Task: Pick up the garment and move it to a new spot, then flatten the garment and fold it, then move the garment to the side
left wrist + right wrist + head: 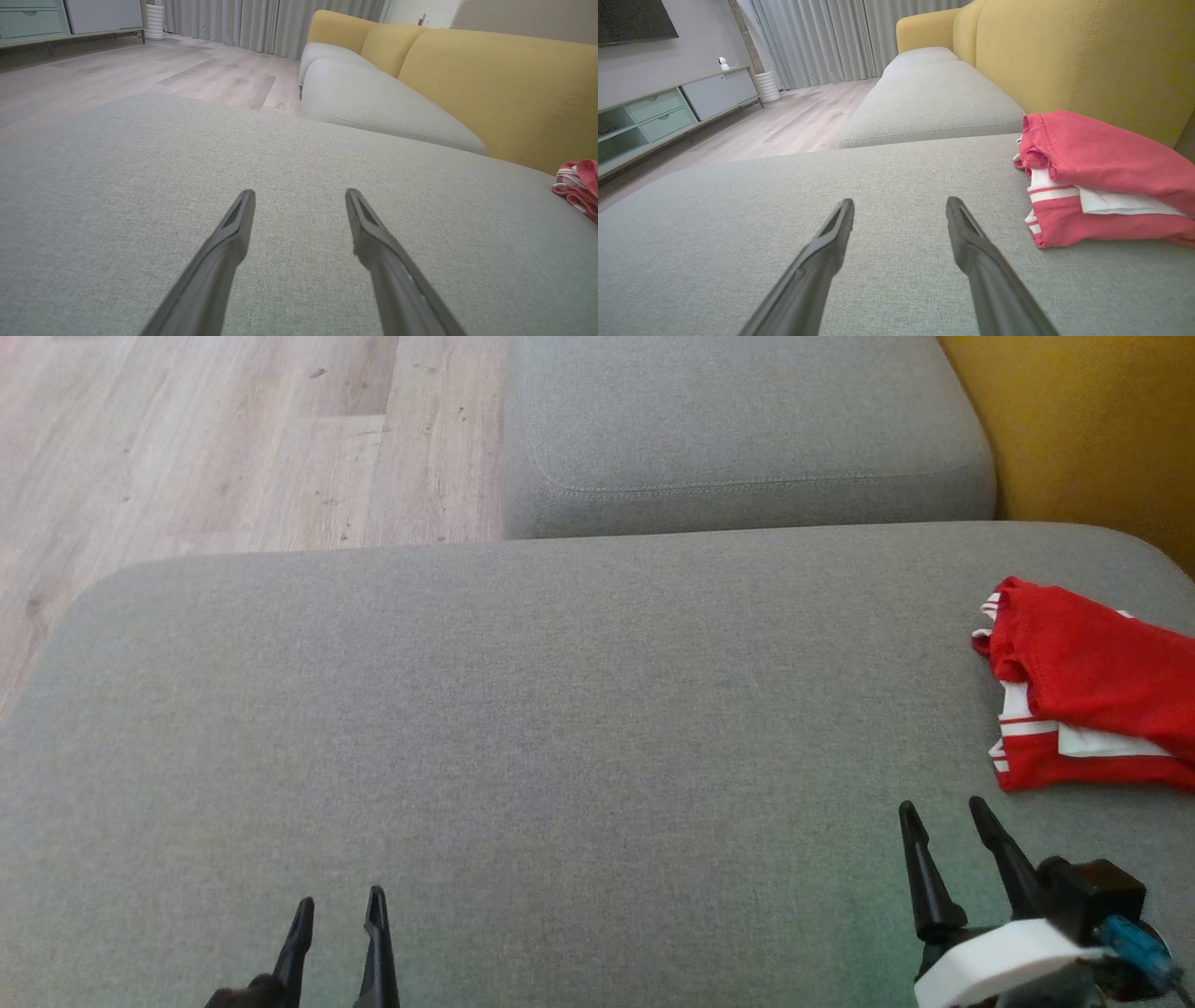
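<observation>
both grippers, left gripper (pixel 338 917) and right gripper (pixel 945 819), hover released over the sofa cushion (pixel 523 709); folded red garment (pixel 1092 686) sits aside, apparently finished; next, retreat.

The garment (pixel 1092 681) is red with white stripes and a white panel. The sofa seat (pixel 560 709) is plain grey weave, its backrest (pixel 1083 429) mustard yellow. The floor (pixel 233 439) is pale wood grain. The curtains (pixel 808 42) are light grey.
</observation>
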Available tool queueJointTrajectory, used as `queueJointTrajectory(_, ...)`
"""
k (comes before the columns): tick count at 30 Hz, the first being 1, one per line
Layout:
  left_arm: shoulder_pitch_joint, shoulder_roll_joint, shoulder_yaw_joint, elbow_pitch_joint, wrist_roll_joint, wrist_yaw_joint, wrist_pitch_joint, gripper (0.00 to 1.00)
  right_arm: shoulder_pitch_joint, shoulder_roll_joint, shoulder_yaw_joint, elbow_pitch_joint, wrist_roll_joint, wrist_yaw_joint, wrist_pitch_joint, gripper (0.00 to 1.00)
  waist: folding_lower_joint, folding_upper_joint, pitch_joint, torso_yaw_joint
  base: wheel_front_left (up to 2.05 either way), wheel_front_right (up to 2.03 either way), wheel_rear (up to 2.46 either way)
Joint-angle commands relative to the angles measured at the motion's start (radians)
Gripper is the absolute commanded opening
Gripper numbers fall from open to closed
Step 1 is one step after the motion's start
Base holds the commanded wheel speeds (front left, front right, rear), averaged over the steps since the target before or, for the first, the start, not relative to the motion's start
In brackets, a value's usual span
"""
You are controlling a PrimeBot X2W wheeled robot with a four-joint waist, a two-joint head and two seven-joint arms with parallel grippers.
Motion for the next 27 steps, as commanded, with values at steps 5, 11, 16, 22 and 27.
queueJointTrajectory(5,-0.052,0.001,0.038,-0.021,0.001,-0.002,-0.012,1.00,-0.027,-0.007,0.021,-0.039,0.001,-0.001,-0.016,1.00,0.0000,-0.0001,0.004,0.000,0.00,0.00,0.00)
queueJointTrajectory(11,-0.062,0.001,0.038,-0.022,0.000,0.003,-0.010,1.00,-0.027,-0.007,0.020,-0.044,-0.003,-0.001,-0.016,1.00,0.0000,-0.0001,0.017,-0.001,0.00,0.00,0.00)
queueJointTrajectory(16,-0.071,0.001,0.037,-0.026,-0.001,0.005,-0.008,1.00,-0.028,-0.007,0.027,-0.047,-0.006,-0.001,-0.014,1.00,0.0000,-0.0001,0.025,-0.003,0.00,0.00,0.00)
queueJointTrajectory(22,-0.020,-0.005,-0.002,0.007,-0.006,0.001,0.002,0.00,0.000,0.000,0.006,0.003,-0.003,0.000,0.001,0.00,0.0001,-0.0001,0.029,-0.005,0.00,0.00,0.00)
queueJointTrajectory(27,-0.005,-0.020,0.001,0.050,-0.022,-0.005,0.007,0.00,0.005,-0.001,0.007,0.056,0.022,0.000,0.002,0.00,0.0002,-0.0001,0.030,-0.005,0.00,0.00,0.00)
